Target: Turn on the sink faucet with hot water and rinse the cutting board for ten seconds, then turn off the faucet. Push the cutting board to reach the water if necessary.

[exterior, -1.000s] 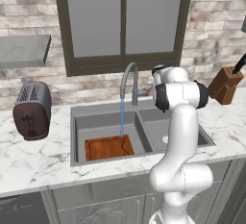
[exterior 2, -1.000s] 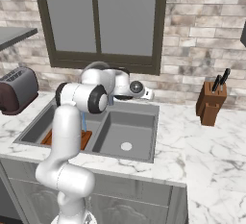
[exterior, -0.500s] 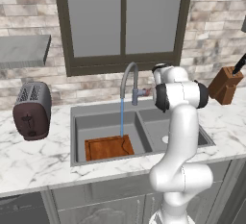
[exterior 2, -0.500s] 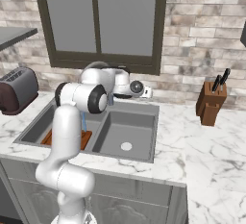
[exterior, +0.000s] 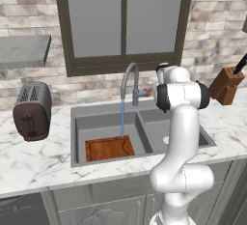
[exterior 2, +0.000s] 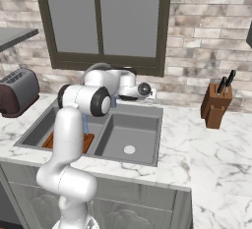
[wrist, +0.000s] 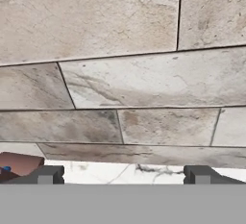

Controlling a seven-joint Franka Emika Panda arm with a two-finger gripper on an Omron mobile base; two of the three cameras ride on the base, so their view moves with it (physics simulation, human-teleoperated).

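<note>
While the water (exterior: 121, 118) runs in a thin blue stream from the sink faucet (exterior: 129, 81) onto the far edge of the cutting board (exterior: 109, 148), the board lies flat in the left basin of the sink (exterior: 78, 137). By the brick wall just right of the faucet, the end effector (wrist: 123, 174) is spread wide and grips nothing, its fingertips (wrist: 47, 175) aimed at the wall; the faucet's reddish-tipped lever (wrist: 17, 163) sits at its left tip. The rinse looks underway, with shutting off the tap left. A careless sweep could miss the lever or jam the tips into the wall. Pushing the lever the wrong way would change temperature without stopping the flow.
</note>
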